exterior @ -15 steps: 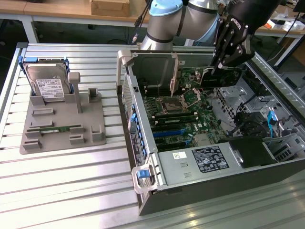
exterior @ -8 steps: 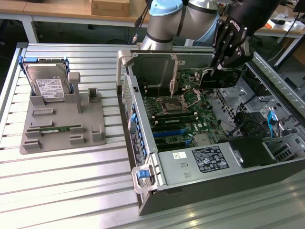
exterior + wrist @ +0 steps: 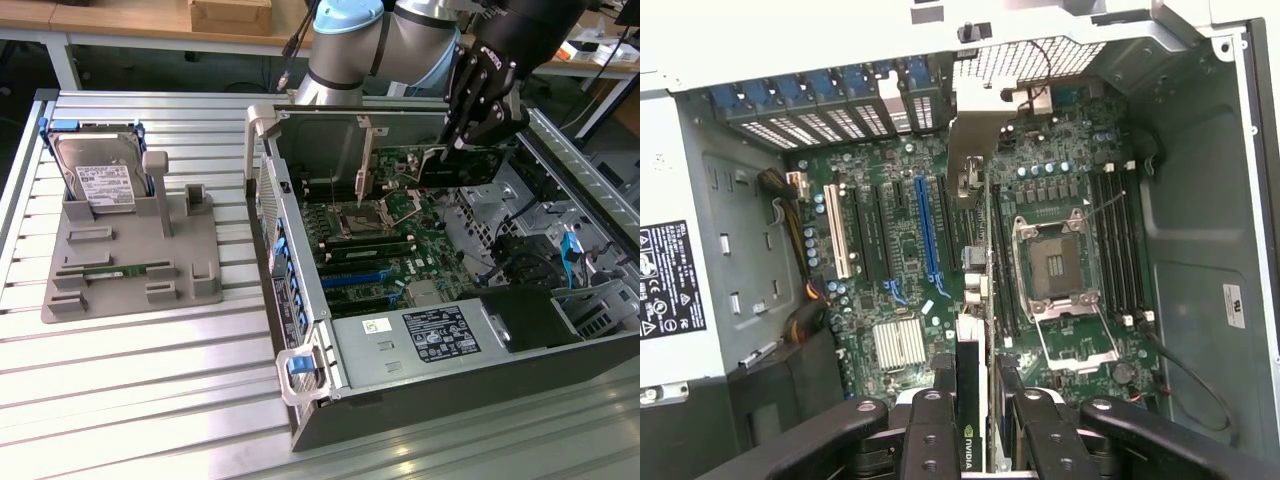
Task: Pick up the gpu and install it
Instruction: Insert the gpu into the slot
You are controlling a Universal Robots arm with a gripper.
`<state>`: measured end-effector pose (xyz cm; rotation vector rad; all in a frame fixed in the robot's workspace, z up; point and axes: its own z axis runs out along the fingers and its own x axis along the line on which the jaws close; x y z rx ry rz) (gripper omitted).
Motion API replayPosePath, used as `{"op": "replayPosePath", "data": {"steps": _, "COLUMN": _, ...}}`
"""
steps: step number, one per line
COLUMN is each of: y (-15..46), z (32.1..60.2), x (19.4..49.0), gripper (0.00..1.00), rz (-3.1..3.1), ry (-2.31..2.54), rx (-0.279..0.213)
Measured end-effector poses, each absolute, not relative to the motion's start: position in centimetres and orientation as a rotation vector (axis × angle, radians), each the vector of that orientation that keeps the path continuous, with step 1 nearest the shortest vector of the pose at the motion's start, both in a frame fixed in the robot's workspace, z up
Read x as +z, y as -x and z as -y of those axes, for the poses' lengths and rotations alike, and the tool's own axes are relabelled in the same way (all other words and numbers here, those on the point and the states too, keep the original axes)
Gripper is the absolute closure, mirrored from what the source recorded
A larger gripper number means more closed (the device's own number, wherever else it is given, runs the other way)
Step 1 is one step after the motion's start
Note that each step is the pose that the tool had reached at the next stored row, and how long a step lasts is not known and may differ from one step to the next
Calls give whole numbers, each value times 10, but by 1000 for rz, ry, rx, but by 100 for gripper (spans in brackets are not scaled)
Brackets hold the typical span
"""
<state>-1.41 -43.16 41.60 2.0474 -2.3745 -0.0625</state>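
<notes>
The gpu [image 3: 458, 166], a dark thin card, hangs upright above the green motherboard [image 3: 400, 250] inside the open computer case, toward the exterior view's right. My gripper [image 3: 464, 138] is shut on its upper edge. In the wrist view the gpu [image 3: 971, 385] is seen edge-on between my black fingers [image 3: 928, 435], with a green logo on its edge, and my gripper [image 3: 975, 405] is over the board beside the CPU socket [image 3: 1055, 265]. The card is clear of the long blue slot [image 3: 928, 230] and touches no slot.
The case's walls [image 3: 300, 330] and power supply [image 3: 440, 335] ring the board. Black cables and a fan [image 3: 525, 265] lie at the exterior view's right. On the exterior view's left, a grey fixture [image 3: 130, 265] holds a silver hard drive [image 3: 100, 180] and a green memory stick [image 3: 115, 270].
</notes>
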Motion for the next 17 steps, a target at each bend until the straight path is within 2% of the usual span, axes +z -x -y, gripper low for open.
{"op": "replayPosePath", "data": {"steps": 17, "y": 14, "z": 432, "x": 408, "gripper": 73, "rz": 2374, "ry": -2047, "rx": -63}}
